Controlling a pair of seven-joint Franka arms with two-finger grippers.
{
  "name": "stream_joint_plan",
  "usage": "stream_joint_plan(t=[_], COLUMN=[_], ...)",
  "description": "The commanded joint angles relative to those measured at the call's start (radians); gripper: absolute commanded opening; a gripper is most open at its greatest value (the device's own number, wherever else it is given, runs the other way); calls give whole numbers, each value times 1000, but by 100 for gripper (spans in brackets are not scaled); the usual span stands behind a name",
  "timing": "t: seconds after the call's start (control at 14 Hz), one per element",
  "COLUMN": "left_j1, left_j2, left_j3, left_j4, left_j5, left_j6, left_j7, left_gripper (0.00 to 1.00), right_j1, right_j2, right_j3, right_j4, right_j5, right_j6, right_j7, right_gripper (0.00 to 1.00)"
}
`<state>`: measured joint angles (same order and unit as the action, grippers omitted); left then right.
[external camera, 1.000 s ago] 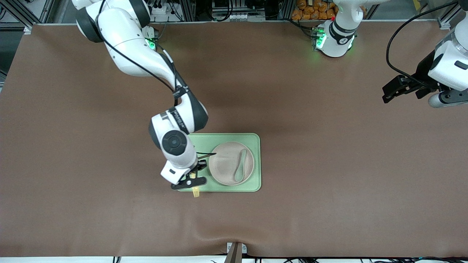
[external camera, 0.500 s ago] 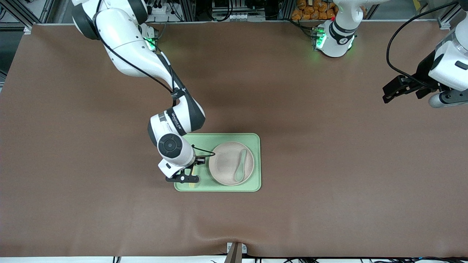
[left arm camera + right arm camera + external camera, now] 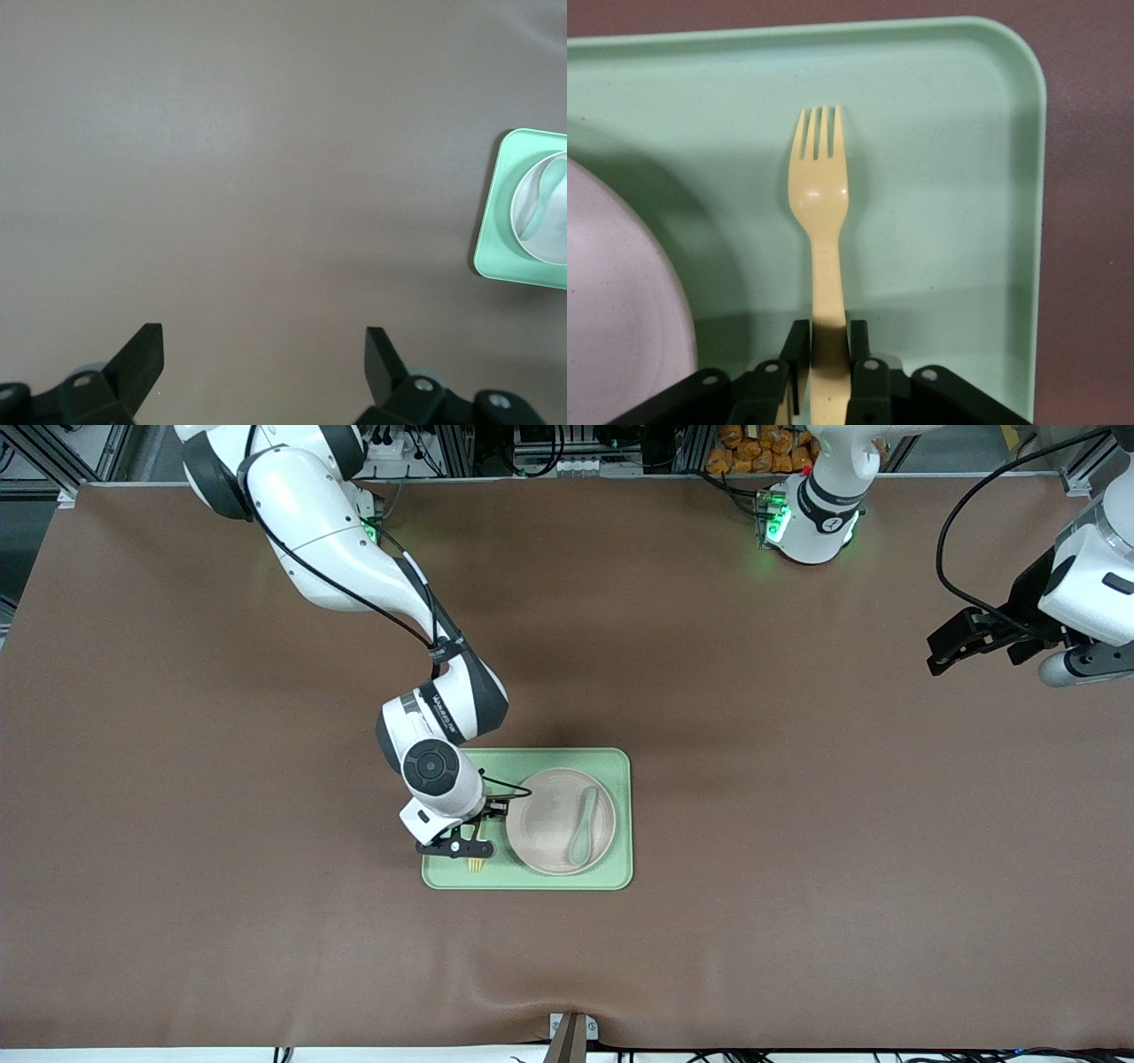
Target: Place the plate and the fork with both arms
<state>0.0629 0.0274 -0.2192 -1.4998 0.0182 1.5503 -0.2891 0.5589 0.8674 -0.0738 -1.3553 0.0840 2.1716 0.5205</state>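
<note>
The pale-yellow fork (image 3: 818, 195) lies flat on the light-green tray (image 3: 939, 133), beside the beige-pink plate (image 3: 611, 310). In the front view the fork (image 3: 476, 862) sits at the tray's (image 3: 532, 760) end toward the right arm, with the plate (image 3: 549, 824) next to it. My right gripper (image 3: 824, 332) stands low over the fork's handle, its fingers slightly parted with a thin gap on each side, so it is open. From the front it (image 3: 465, 849) hides most of the handle. My left gripper (image 3: 943, 651) waits open over bare table (image 3: 264, 341).
A grey-green spoon (image 3: 585, 824) lies in the plate. The tray (image 3: 489, 221) shows at the edge of the left wrist view. Brown table cloth (image 3: 797, 824) spreads all round the tray. A small bracket (image 3: 571, 1032) sits at the table's near edge.
The right gripper carried the fork from over the tray's near edge onto the tray beside the plate, and its fingers have just eased apart. The left arm has not moved.
</note>
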Motion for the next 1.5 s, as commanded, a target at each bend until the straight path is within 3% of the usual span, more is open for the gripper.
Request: stream_joint_plan(t=[0.0, 0.21, 0.43, 0.64, 1.43], left_j1=[12, 12, 11, 11, 12], left_j2=[-15, -14, -14, -12, -14], left_j3=[-3, -6, -9, -9, -8], left_j4=[-5, -4, -2, -4, -5], left_j5=[-14, -14, -14, -14, -12], left_j6=[-15, -15, -15, -15, -45], left_j7=[25, 25, 25, 24, 88], left_gripper=[100, 100, 100, 100, 100], right_j1=[-11, -23, -115, -215, -433], right_j2=[-53, -94, -166, -228, -491], right_j3=[0, -4, 6, 6, -14], right_j4=[-31, -28, -28, -30, -31], right_j5=[10, 13, 16, 14, -6], right_j6=[-18, -36, -70, -85, -412], right_j7=[-25, -69, -109, -326, -703], right_gripper=[100, 100, 100, 100, 100])
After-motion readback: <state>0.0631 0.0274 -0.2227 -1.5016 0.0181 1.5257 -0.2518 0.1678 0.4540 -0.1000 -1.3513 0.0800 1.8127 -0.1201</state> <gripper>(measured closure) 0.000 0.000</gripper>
